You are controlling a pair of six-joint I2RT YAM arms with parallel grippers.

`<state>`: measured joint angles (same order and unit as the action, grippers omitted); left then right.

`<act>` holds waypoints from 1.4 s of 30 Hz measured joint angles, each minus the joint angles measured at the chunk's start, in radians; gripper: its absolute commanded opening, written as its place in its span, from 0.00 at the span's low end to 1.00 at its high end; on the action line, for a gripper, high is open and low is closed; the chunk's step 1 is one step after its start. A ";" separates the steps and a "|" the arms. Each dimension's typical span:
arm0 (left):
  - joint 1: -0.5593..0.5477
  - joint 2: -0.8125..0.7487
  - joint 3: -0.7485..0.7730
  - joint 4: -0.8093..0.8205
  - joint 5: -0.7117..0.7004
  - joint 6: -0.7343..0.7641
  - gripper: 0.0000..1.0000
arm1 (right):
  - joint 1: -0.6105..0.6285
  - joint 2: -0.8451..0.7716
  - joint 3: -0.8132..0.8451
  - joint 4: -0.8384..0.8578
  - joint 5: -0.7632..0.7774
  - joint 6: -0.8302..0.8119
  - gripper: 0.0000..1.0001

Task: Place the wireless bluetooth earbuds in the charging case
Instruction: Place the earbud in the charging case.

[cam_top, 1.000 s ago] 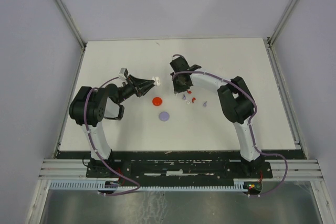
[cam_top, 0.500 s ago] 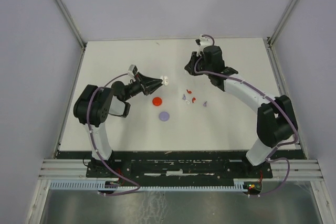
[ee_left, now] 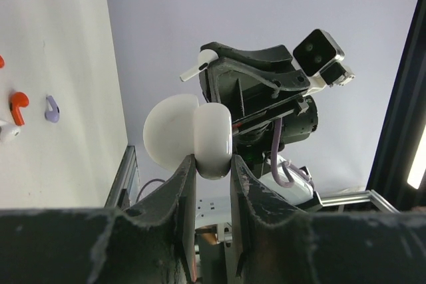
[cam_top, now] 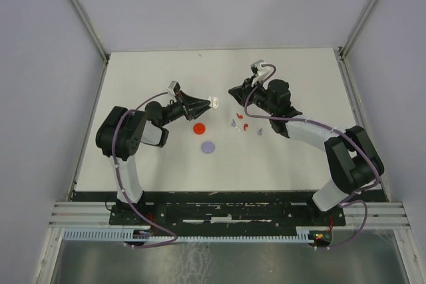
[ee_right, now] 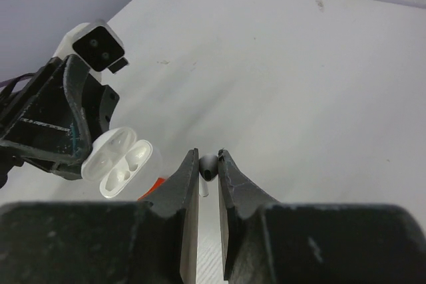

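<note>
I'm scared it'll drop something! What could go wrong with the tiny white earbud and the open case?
The right gripper pinches the white earbud only with its tips, so it might slip and fall. The open case sits midair in the left gripper; a push could tilt it.
</note>
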<state>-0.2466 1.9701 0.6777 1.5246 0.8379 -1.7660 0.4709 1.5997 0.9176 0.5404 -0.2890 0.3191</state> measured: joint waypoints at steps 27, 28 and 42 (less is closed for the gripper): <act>-0.048 0.031 0.052 0.000 0.063 -0.061 0.03 | 0.000 0.115 -0.163 0.783 -0.272 0.007 0.02; -0.048 0.031 0.055 0.000 0.063 -0.062 0.03 | 0.000 0.117 -0.163 0.792 -0.277 0.010 0.02; -0.048 0.030 0.084 0.000 0.063 -0.073 0.03 | 0.000 0.120 -0.215 0.835 -0.299 0.024 0.02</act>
<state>-0.2951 1.9999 0.7620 1.5249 0.9012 -1.8393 0.4709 1.7195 0.7029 1.3754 -0.5877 0.3431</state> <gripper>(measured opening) 0.296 0.200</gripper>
